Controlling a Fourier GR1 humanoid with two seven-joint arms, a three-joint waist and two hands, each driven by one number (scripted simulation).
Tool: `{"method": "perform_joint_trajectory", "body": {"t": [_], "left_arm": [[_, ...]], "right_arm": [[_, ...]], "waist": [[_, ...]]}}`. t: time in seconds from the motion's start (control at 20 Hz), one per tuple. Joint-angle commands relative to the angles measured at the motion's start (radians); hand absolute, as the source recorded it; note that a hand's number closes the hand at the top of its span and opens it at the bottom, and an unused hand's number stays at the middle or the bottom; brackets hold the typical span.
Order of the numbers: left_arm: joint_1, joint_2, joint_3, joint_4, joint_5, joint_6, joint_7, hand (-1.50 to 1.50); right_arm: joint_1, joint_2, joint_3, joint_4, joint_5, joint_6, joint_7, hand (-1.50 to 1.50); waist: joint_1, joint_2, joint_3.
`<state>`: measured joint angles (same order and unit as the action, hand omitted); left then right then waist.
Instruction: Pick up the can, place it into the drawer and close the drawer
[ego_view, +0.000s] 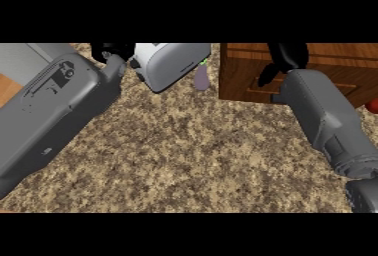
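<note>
Can: not visible anywhere in this view. It may be under my right hand (284, 60) or already inside the drawer (244, 75); I cannot tell which. Drawer unit is wooden, at the upper right of the counter (184, 150), and my right forearm runs up to it from the lower right edge.

Right hand: black fingers at the drawer's top edge, pointing down toward its front. Whether they are curled round something or straight, I cannot tell; the forearm hides most of the palm.

Left hand (111, 55): at the upper left, only a dark part of it shows above the forearm. Its finger state is not readable either.

Risks, as I judge them:
- If the can is held and released off the drawer's opening, it would land on the front edge and roll onto the counter.
- If I push the drawer shut with the can standing proud, it would jam.
- My own forearm blocks my view of the opening, so alignment is blind.

Surroundings: a white and grey toaster (170, 62) sits near the top centre, just beside my left forearm. An eggplant (201, 77) lies between toaster and drawer unit, close to both. Something red (373, 106) shows at the right edge, identity unclear. The eggplant would be in the way of any sideways sweep.
</note>
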<state>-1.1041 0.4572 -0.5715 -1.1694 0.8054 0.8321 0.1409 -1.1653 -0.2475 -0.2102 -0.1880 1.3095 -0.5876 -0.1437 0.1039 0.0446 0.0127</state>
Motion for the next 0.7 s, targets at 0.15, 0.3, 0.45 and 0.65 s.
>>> {"method": "perform_joint_trajectory", "body": {"t": [0.15, 0.3, 0.45, 0.65], "left_arm": [[0.016, 0.016, 0.011, -0.021, -0.003, 0.009, 0.018, -1.50], [-0.002, 0.017, 0.006, -0.043, -0.006, 0.005, 0.029, -1.50], [0.049, 0.019, -0.007, -0.068, -0.014, 0.013, 0.020, -1.50], [0.042, 0.035, 0.004, -0.057, -0.019, -0.005, 0.032, -1.50]], "right_arm": [[-0.100, 0.046, -0.200, -0.016, -0.227, 0.114, -0.134, -1.50], [-0.101, 0.073, -0.295, -0.011, -0.326, 0.157, -0.179, -1.50], [-0.090, 0.064, -0.368, -0.022, -0.402, 0.184, -0.248, -1.50], [-0.091, 0.059, -0.399, -0.010, -0.429, 0.205, -0.278, -1.50]], "waist": [[0.014, -0.008, -0.006], [0.019, -0.009, -0.004], [0.010, -0.015, -0.007], [0.000, -0.005, -0.009]]}}
